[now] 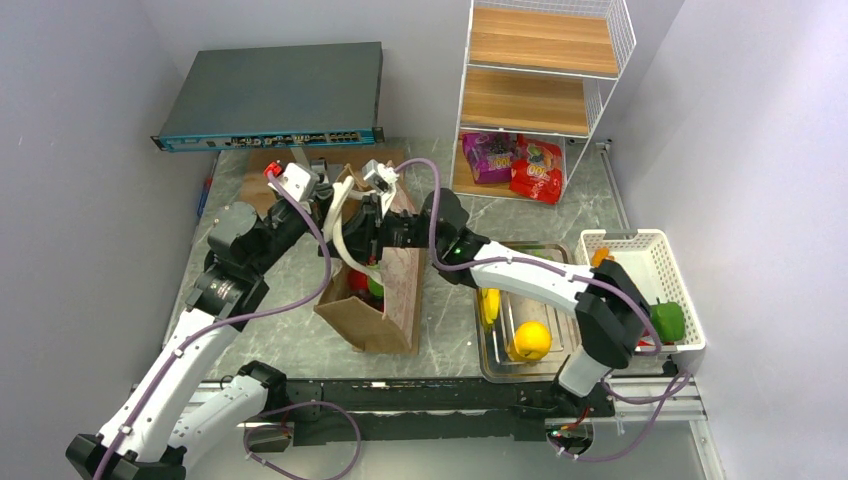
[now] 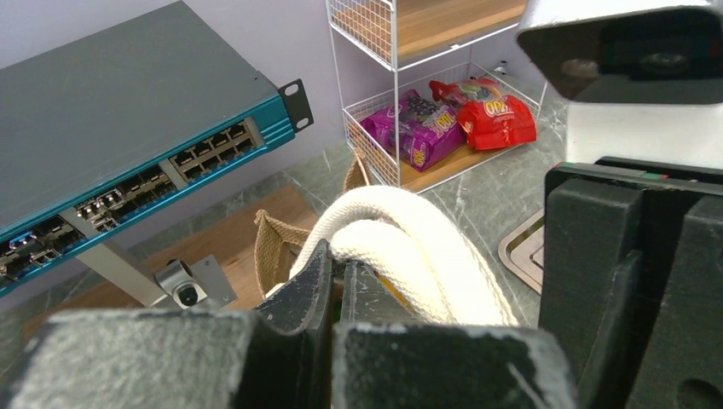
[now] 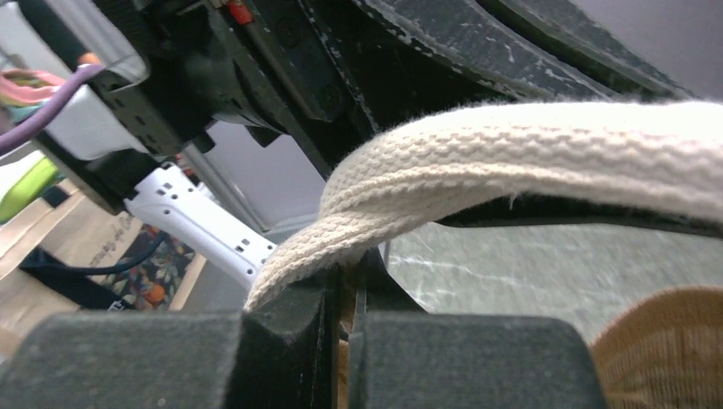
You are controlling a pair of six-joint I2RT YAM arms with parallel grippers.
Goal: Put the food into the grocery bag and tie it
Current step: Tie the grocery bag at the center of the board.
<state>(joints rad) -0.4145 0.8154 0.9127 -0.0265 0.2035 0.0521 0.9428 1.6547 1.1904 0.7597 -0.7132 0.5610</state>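
The brown grocery bag (image 1: 385, 300) stands open at the table's middle, with green and red food (image 1: 373, 284) showing inside. Its cream rope handles (image 1: 345, 248) are pulled up above its mouth. My left gripper (image 1: 335, 203) is shut on a handle; in the left wrist view the rope (image 2: 409, 247) loops over the closed gripper (image 2: 343, 271). My right gripper (image 1: 385, 228) is shut on a handle too; in the right wrist view the rope (image 3: 511, 162) runs over the closed gripper (image 3: 349, 285). The two grippers are close together above the bag.
A red snack packet (image 1: 538, 168) and a purple one (image 1: 488, 157) lie on the wire shelf's bottom board. A metal tray (image 1: 497, 368) holds yellow fruit (image 1: 530, 340). A white basket (image 1: 640, 243) holds a green vegetable (image 1: 667, 320). A network switch (image 1: 275, 95) sits at the back left.
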